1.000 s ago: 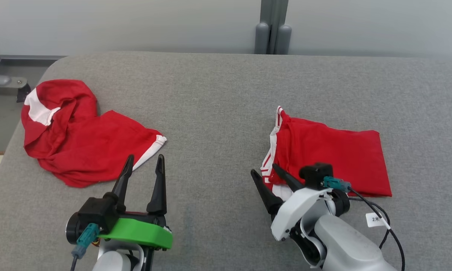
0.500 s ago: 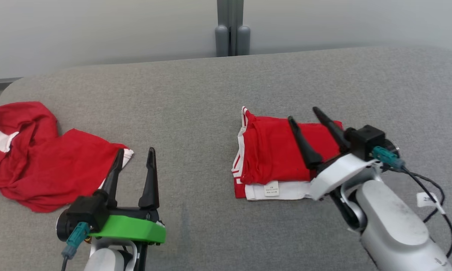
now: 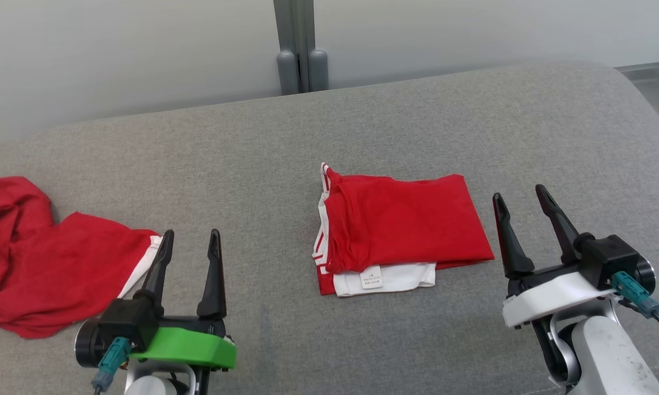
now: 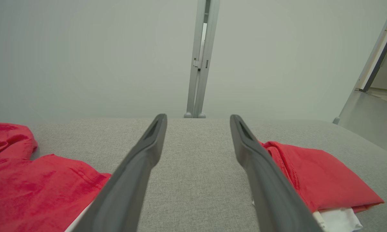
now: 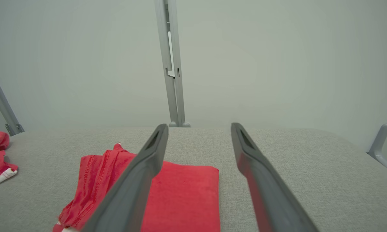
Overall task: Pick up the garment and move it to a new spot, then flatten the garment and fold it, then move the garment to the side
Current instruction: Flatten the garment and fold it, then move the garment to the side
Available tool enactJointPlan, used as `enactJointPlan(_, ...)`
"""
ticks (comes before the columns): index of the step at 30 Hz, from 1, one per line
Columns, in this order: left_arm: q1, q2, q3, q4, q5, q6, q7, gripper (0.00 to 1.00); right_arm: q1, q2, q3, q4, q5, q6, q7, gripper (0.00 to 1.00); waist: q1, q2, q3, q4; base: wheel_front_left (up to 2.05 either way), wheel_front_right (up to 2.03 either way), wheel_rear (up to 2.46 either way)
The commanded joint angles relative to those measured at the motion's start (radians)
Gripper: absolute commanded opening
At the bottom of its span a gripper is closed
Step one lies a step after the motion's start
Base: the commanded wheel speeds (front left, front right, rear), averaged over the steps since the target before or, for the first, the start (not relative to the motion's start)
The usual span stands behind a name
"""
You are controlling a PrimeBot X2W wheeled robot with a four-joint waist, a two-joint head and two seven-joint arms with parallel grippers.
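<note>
Red folded garment [image 3: 401, 225] on the grey table [image 3: 417, 120], long axis left–right, white label edge nearest you. Right gripper [image 3: 518, 193] just right of it, left gripper [image 3: 191, 235] well left; both spread wide, empty.

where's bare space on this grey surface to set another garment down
Widest: the far band of the grey surface, between both garments and the wall. Also the strip between the crumpled garment and the folded garment, ahead of the left gripper, and the corner beyond the right gripper. Crowded: the left edge.

Head looks down; wrists skim low (sharing folded garment [image 3: 401, 225]).
</note>
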Motion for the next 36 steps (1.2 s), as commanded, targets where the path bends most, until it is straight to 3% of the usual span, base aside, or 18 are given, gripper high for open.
enactJointPlan(1,0.023,0.002,0.005,-0.003,0.004,0.009,0.0,1.0,0.014,0.009,-0.007,-0.013,-0.007,0.0,-0.003,1.0,0.0,0.0,-0.001,-0.004,0.0,0.0,0.0)
enactJointPlan(20,0.004,0.002,-0.008,-0.005,-0.008,0.007,0.0,1.0,0.018,0.04,-0.029,-0.019,-0.038,0.0,-0.003,1.0,0.0,0.0,0.022,0.019,0.0,0.0,0.0)
enactJointPlan(27,-0.034,0.002,-0.032,-0.007,-0.009,-0.003,0.0,1.0,-0.044,0.032,-0.063,0.086,-0.076,0.0,-0.001,1.0,0.0,0.0,0.087,0.056,0.0,0.0,0.0)
enactJointPlan(36,-0.091,0.002,-0.068,0.0,-0.01,-0.013,0.0,1.0,-0.174,0.038,-0.141,0.325,-0.089,0.0,0.059,1.0,0.0,0.0,0.181,0.113,0.0,0.0,0.0)
